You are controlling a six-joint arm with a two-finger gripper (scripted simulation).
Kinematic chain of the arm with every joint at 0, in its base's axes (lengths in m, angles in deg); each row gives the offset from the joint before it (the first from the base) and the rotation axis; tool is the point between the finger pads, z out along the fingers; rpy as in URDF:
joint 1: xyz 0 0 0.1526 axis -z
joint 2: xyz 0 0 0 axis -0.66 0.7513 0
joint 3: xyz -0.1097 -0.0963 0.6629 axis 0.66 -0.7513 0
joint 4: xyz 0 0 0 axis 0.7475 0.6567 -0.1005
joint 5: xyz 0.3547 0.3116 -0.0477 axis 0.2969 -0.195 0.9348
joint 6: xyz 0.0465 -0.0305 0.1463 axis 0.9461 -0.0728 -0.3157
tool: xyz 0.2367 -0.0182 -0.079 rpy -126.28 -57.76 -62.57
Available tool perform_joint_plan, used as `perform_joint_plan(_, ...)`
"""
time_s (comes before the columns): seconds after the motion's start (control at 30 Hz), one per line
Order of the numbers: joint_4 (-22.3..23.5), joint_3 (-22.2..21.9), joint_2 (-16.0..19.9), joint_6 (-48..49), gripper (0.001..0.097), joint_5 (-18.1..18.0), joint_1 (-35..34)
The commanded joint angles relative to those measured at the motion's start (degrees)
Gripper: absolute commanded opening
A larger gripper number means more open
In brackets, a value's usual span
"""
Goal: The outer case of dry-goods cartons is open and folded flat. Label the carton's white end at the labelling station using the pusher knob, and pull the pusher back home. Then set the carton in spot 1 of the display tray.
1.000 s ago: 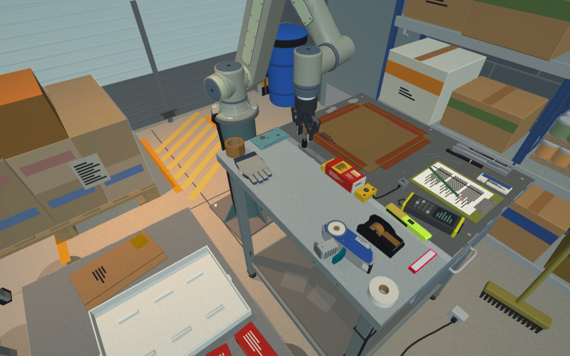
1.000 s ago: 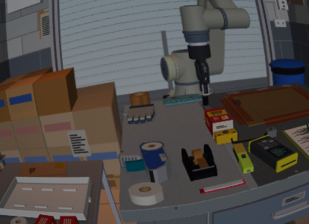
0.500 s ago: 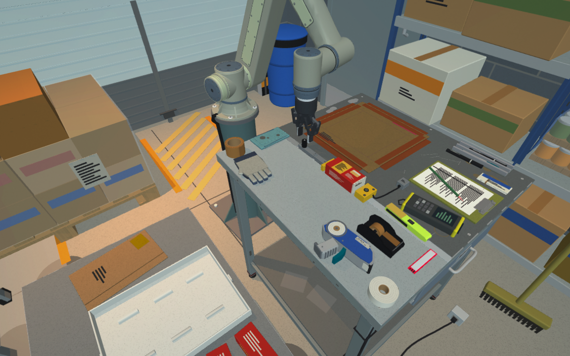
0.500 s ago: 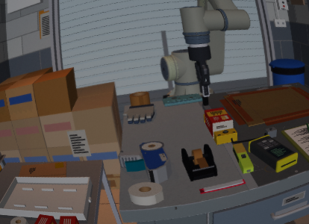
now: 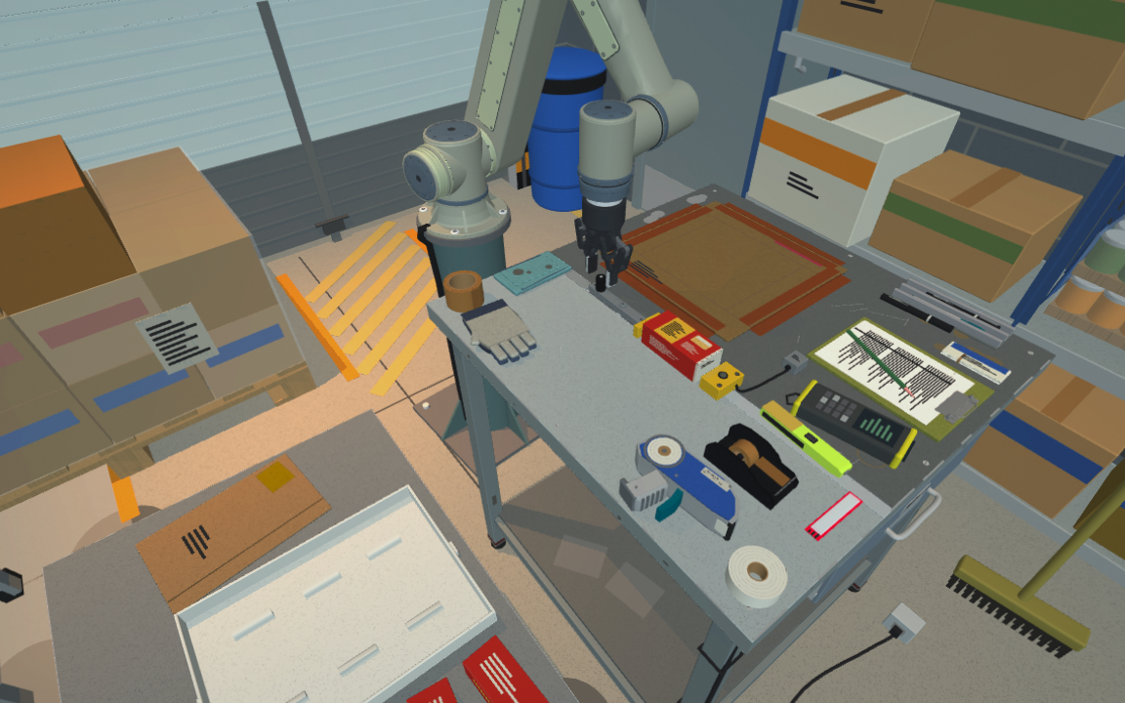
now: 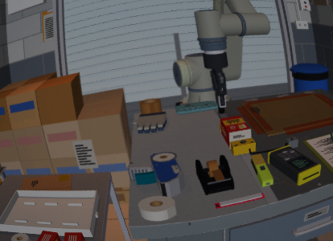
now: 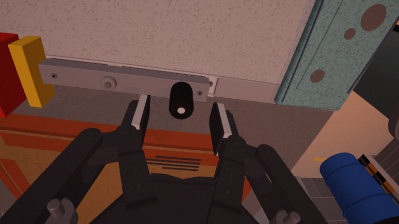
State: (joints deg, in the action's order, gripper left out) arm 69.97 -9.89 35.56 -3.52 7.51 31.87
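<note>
The red carton (image 5: pixel 680 344) lies on the bench against the yellow label head (image 5: pixel 722 380), and its white end there shows above it; the wrist camera shows only its red edge (image 7: pixel 7 71) behind the yellow pusher plate (image 7: pixel 29 70). The grey pusher rail (image 7: pixel 123 79) runs from that plate to the black pusher knob (image 7: pixel 181 100) (image 5: pixel 603 281). My gripper (image 7: pixel 180 120) (image 5: pixel 604 262) (image 6: pixel 220 106) hangs just above the knob, open and empty, with the knob standing between its fingers. The white display tray (image 5: pixel 335 603) sits on the low table to the front left.
The flattened brown outer case (image 5: pixel 724 267) lies right beside the gripper, and a teal plate (image 5: pixel 532 273) on its other side. A glove (image 5: pixel 501 332), tape rolls (image 5: pixel 756 574), a tape dispenser (image 5: pixel 750 463), a label gun (image 5: pixel 689 481) and a scanner (image 5: pixel 855 420) crowd the bench.
</note>
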Motion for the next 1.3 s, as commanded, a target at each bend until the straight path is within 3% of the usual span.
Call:
perform_joint_plan(0.0,-0.02,0.0,0.04,0.0,0.058,0.11,0.0)
perform_joint_plan(1.27,-0.02,-0.87,1.37,0.0,0.058,2.32,0.0)
